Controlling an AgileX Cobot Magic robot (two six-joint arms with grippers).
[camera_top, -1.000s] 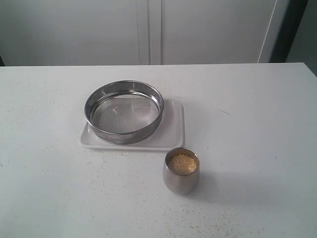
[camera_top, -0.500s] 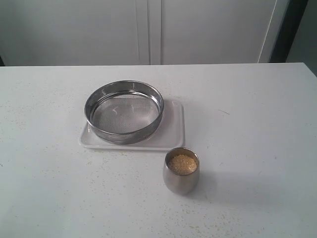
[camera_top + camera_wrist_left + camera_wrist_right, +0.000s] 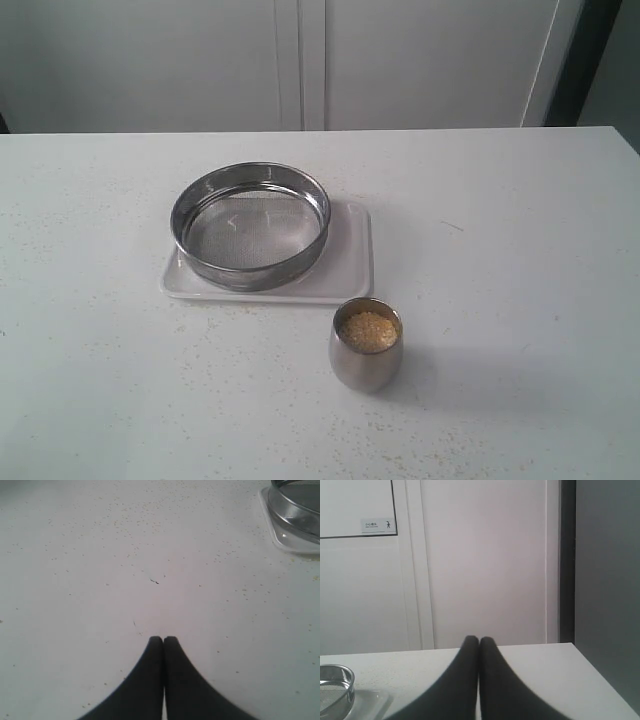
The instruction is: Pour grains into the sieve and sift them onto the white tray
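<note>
Left gripper (image 3: 163, 639) and right gripper (image 3: 479, 639) were closed, empty.
Sieve (image 3: 250, 227) sat on white tray (image 3: 352, 272) mid-frame, apart from both.

Closed right claw (image 3: 479, 641) above table (image 3: 545, 675)

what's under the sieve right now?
The white tray: the sieve sits on it, with bare tray showing beside it. The mesh looks empty. It veils the tray surface beneath, so whatever lies there cannot be told.

Empty sieve (image 3: 251, 228) sits on white tray (image 3: 350, 262); grains (image 3: 368, 330) (golden) fill nearby cup (image 3: 365, 368).
</note>
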